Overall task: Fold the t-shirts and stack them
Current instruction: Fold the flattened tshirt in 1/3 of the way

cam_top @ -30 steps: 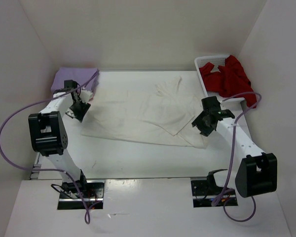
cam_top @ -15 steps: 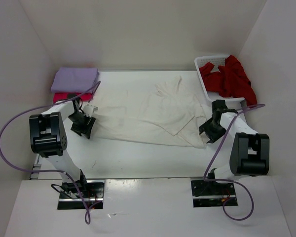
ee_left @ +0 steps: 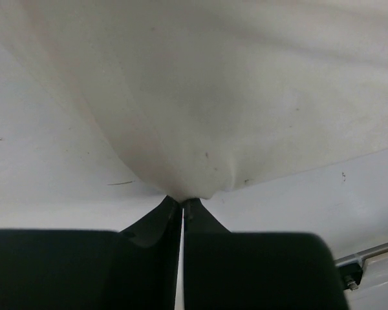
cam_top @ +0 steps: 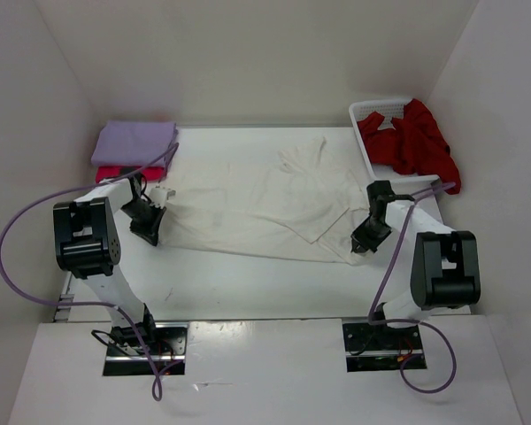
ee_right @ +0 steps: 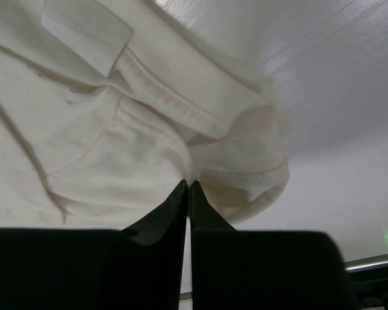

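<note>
the white bench [cam_top: 248, 288] carries everything, and its top looks smooth, so cloth dragged across it is likely to slide as one sheet rather than fold over.

the cream white cloth t-shirt [cam_top: 248, 204] lies spread across the middle of the bench, wrinkled, with a flap doubled over towards its right side. if both near corners do not rise evenly, the fold probably comes out skewed and the wrinkles get pressed in.

the dark red cloth t-shirt [cam_top: 416, 142] hangs out of the white plastic lattice basket [cam_top: 372, 108] at the far right, near the right arm. a wide sweep on that side could catch it.

the folded lavender purple t-shirt [cam_top: 134, 142] rests on the magenta-pink t-shirt [cam_top: 115, 173] at the far left. the left arm's purple cable [cam_top: 35, 212] runs just beside this stack and could nudge it.

the right pincer [ee_right: 189, 184] is pressed together on a bunched hem at the shirt's near right corner. several layers crowd there, and it cannot be told whether all are caught, so a loose layer may drop on lifting.

the left pincer [ee_left: 182, 201] is pinching a small peak of the shirt's near left edge at its very tips. the bite looks shallow, so the cloth may slip free under a pull.
</note>
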Available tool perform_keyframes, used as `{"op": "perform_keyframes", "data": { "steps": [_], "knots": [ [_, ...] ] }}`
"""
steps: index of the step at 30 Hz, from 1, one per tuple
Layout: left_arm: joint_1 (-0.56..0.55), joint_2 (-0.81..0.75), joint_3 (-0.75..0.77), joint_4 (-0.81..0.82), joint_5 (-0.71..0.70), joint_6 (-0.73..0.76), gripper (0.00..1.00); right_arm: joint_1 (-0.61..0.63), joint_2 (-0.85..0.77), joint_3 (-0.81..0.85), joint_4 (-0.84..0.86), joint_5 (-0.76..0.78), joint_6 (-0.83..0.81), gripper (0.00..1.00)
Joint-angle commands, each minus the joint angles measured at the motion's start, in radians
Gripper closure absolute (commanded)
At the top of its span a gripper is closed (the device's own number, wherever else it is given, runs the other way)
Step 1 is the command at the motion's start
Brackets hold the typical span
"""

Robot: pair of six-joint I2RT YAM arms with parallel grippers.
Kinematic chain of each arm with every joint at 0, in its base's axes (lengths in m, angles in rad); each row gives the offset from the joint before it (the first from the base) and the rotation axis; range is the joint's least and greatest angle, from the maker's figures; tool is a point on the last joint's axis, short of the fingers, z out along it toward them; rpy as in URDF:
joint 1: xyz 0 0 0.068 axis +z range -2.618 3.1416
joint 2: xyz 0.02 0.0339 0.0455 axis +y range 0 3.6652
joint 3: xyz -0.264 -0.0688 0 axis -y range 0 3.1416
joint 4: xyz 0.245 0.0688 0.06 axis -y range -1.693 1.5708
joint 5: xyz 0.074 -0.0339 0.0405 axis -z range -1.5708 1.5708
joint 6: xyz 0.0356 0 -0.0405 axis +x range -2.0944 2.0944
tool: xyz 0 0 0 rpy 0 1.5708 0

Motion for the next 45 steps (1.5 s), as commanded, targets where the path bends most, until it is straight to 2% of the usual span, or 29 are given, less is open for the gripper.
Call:
{"op": "perform_keyframes", "data": {
  "steps": [1,5,8,14,18,20,21,23,27,28,29,31,34,40,42,45],
  "knots": [
    [-0.003,0.062,-0.029,0.022,0.048,-0.004,1.0,0.003,0.029,0.002,0.015,0.017,0.005,1.0],
    [-0.003,0.04,-0.052,0.041,0.004,0.016,1.0,0.003,0.029,0.034,0.015,0.048,0.005,1.0],
    [-0.003,0.031,-0.063,0.041,-0.04,0.027,1.0,-0.042,0.029,0.08,0.027,0.057,-0.024,1.0],
    [-0.003,0.0,-0.072,0.041,-0.102,0.038,1.0,-0.07,0.184,0.152,0.07,0.039,-0.07,1.0],
    [-0.003,-0.024,-0.092,0.041,-0.122,0.047,1.0,-0.07,0.207,0.162,0.09,0.03,-0.079,0.99],
    [-0.003,-0.033,-0.105,0.041,-0.122,0.047,1.0,-0.079,0.207,0.175,0.09,0.072,-0.09,0.93],
    [-0.003,-0.033,-0.115,0.041,-0.122,0.047,1.0,-0.092,0.193,0.175,0.09,0.082,-0.09,0.76],
    [-0.003,-0.033,-0.115,0.031,-0.122,0.047,1.0,-0.106,0.183,0.204,0.09,0.082,-0.114,0.56],
    [-0.003,-0.033,-0.115,-0.001,-0.085,0.047,1.0,-0.106,0.112,0.237,0.016,0.095,-0.09,0.42],
    [-0.003,-0.033,-0.115,-0.001,-0.085,0.047,1.0,-0.106,0.015,0.217,-0.01,0.108,-0.069,0.34],
    [-0.003,-0.046,-0.115,-0.001,-0.085,0.047,1.0,-0.106,-0.044,0.202,-0.022,0.125,-0.043,0.31],
    [-0.003,-0.055,-0.124,-0.001,-0.074,0.047,1.0,-0.106,-0.209,0.128,-0.036,0.155,0.029,0.29],
    [-0.003,-0.055,-0.125,-0.001,-0.054,0.047,1.0,-0.106,-0.331,0.008,-0.07,0.085,0.114,0.28],
    [-0.003,-0.055,-0.103,-0.001,-0.045,0.047,1.0,-0.106,-0.4,-0.128,-0.058,0.079,0.252,0.28],
    [-0.003,-0.055,-0.103,-0.001,-0.045,0.047,1.0,-0.106,-0.414,-0.151,-0.018,0.079,0.252,0.28],
    [-0.003,-0.055,-0.094,-0.001,-0.021,0.047,1.0,-0.106,-0.325,-0.151,0.03,0.091,0.251,0.28]
  ]
}}
